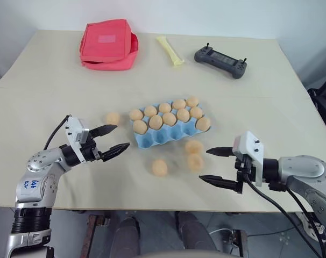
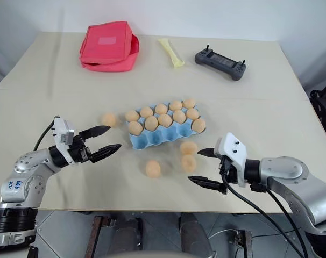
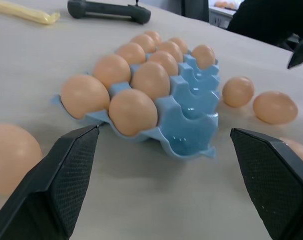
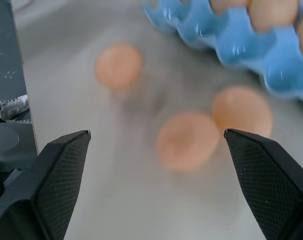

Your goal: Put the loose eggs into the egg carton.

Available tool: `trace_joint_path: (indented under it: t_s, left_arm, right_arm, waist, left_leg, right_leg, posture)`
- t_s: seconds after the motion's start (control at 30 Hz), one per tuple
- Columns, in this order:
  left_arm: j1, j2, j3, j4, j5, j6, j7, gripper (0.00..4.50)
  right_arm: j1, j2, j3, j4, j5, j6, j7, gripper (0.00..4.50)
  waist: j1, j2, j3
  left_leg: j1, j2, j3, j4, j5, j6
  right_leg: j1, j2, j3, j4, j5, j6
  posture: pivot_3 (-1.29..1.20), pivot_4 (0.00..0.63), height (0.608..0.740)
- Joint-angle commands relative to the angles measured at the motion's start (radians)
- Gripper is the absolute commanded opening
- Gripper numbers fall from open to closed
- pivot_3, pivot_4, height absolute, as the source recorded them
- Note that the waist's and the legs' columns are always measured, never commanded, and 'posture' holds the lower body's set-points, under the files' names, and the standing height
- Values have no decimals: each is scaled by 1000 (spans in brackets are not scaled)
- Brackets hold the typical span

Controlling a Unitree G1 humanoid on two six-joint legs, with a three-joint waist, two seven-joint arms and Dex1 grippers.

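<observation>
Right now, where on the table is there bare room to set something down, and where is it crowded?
Free: the wide strip between the red pouch and the egg carton, and the right side below the controller. Crowded: the near edge in front of the carton, with three loose eggs between the open left tool and the open right tool.

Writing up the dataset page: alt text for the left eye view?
A light blue moulded egg carton holds eleven pale tan eggs mid-table, four loose tan eggs around it. Open black-fingered left gripper and right gripper flank them.
</observation>
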Motion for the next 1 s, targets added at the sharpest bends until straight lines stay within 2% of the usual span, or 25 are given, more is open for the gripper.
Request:
trace_joint_path:
  t_s: [0.03,0.67,1.0]
  left_arm:
    - [23,30,17,-53,-29,14,-33,4489]
    - [69,52,25,-98,-57,51,-67,4489]
    - [78,60,27,-118,-61,64,-82,4489]
  right_arm:
    - [-37,24,47,32,-17,8,-12,4500]
    - [-49,167,62,78,27,157,-140,4500]
    - [-71,227,104,134,-14,173,-193,4500]
  waist:
    - [2,0,0]
    - [2,0,0]
    - [3,0,0]
  left_leg:
    - [0,0,0,0,0,0]
    - [0,0,0,-1,0,0]
    - [0,0,0,-1,0,0]
  right_leg:
    - [0,0,0,0,0,0]
    - [-1,0,0,0,0,1]
    - [-1,0,0,0,-1,-2]
  posture:
    - [0,150,740]
    - [0,150,740]
    - [0,150,740]
